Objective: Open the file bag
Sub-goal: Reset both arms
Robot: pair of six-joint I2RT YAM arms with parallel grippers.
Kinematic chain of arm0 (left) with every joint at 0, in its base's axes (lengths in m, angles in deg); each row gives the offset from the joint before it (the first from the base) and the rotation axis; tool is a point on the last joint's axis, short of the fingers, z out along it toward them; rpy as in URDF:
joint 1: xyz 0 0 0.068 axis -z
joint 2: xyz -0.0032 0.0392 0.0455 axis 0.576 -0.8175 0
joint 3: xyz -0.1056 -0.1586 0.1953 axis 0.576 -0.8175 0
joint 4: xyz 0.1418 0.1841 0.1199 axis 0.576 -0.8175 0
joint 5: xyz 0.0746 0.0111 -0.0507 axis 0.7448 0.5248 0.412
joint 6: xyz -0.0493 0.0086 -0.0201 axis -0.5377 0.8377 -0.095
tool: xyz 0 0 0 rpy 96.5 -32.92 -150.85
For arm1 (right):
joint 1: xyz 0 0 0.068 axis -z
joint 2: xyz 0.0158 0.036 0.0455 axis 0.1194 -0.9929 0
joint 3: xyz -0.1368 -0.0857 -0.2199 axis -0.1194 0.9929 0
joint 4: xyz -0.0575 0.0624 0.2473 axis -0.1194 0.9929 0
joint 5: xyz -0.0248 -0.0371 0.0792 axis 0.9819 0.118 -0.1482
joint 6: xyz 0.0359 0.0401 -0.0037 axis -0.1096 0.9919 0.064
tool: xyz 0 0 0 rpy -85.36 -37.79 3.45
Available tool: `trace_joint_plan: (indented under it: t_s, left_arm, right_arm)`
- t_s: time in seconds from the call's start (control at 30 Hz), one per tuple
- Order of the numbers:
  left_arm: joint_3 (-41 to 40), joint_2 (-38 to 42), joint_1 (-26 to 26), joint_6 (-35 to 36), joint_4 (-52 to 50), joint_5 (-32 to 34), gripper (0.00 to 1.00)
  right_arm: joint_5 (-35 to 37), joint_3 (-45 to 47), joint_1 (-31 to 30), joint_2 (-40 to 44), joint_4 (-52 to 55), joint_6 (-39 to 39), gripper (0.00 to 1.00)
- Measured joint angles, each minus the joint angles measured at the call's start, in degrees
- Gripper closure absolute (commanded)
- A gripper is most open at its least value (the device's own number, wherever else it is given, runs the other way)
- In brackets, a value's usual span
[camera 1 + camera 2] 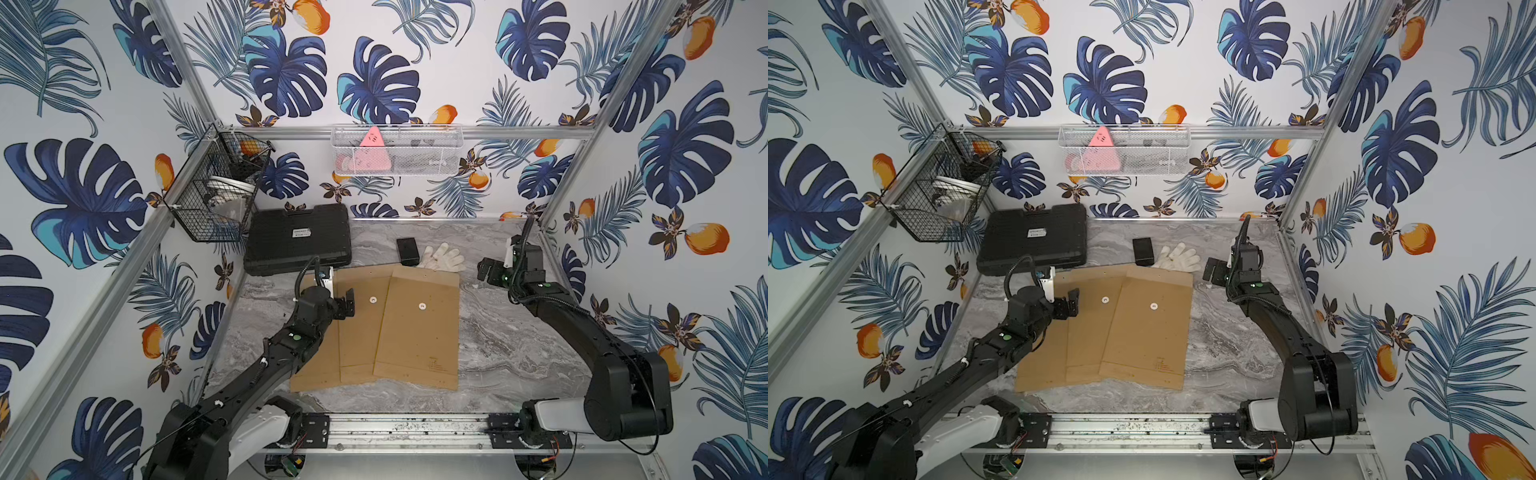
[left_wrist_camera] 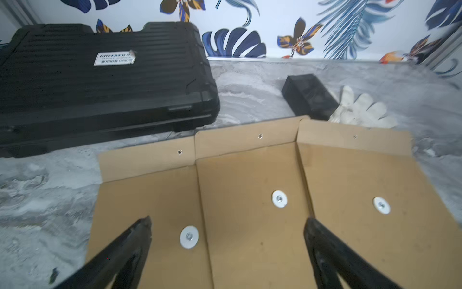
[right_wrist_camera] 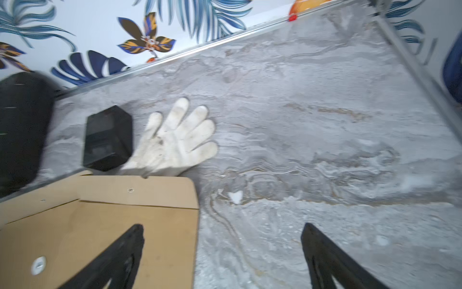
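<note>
Fingers wide apart and empty on both arms, three flat brown paper file bags lying under the left gripper and just beside the right gripper, flaps apparently folded back, so next: clean retreat

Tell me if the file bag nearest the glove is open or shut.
Open: on that file bag, the flap lies folded back, off its button.

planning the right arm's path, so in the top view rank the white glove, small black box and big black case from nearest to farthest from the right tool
1. white glove, just beside the right tool, on its inward side.
2. small black box, next past the glove, toward the centre back.
3. black case, far across at the back left.
</note>
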Motion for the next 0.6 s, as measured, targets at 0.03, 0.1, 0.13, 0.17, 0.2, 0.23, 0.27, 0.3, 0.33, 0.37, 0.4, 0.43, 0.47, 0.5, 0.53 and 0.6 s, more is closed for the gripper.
trace_joint_plan:
  t_s: [0.03,0.1,0.13,0.17,0.2,0.23,0.27,0.3,0.33,0.37,0.4,0.43,0.47,0.5,0.53,0.6]
  left_arm:
    - [-1.6,0.15,0.0,1.27,1.22,0.87,0.01]
    - [-4.87,0.0,0.0,4.07,4.39,2.49,0.01]
    - [-6.78,-0.5,0.0,5.6,6.58,3.3,0.01]
    - [-8.35,-1.36,-0.04,6.82,8.83,4.11,0.01]
    - [-9.9,-3.04,-0.17,8.15,11.52,4.79,0.01]
    - [-10.97,-5.11,-0.24,9.25,13.57,5.49,0.01]
    - [-11.54,-7.21,-0.33,10.08,15.39,6.05,0.01]
    - [-11.69,-9.49,-0.48,11.28,17.14,6.32,0.01]
    - [-11.8,-10.91,-0.59,12.59,18.95,6.29,0.01]
    - [-12.17,-12.02,-0.74,13.38,21.77,6.27,0.01]
    - [-12.7,-13.51,-1.16,14.53,25.35,5.95,0.01]
    - [-12.92,-14.84,-1.79,15.63,27.71,5.57,0.01]
    - [-12.96,-16.09,-2.45,16.09,29.66,5.2,0.01]
    - [-13.05,-17.86,-3.23,17.2,32.72,4.28,0.01]
    - [-13.31,-20.0,-4.0,17.81,36.59,2.99,0.01]
    - [-13.75,-25.18,-5.57,18.69,43.45,0.28,0.01]
  right_arm:
    - [1.36,2.38,0.55,0.28,-1.38,-1.57,0.0]
    - [2.51,6.14,1.62,0.26,-4.31,-4.33,0.0]
    - [2.86,7.78,2.38,-0.04,-5.88,-5.7,0.0]
    - [3.45,8.81,3.19,-0.57,-7.39,-6.67,0.0]
    - [4.13,9.79,4.09,-1.53,-9.46,-7.34,0.0]
    - [4.81,10.49,4.74,-2.67,-11.21,-8.02,0.0]
    - [5.38,11.19,5.05,-3.87,-12.92,-8.37,0.0]
    - [5.25,12.04,5.09,-5.18,-14.8,-8.76,0.0]
    - [4.9,13.05,5.09,-6.29,-16.65,-9.27,0.0]
    - [4.83,14.36,5.09,-7.06,-18.88,-9.73,0.0]
    - [4.48,16.17,5.31,-7.74,-21.81,-10.19,0.0]
    - [4.24,17.84,5.9,-8.35,-24.65,-10.47,0.0]
    - [3.85,19.15,6.64,-8.96,-27.04,-10.69,0.0]
    - [3.08,19.69,7.5,-9.4,-27.98,-10.91,0.0]
    - [2.19,19.65,8.31,-9.66,-28.65,-10.88,0.0]
    - [0.55,19.47,9.51,-9.92,-31.74,-10.88,0.0]
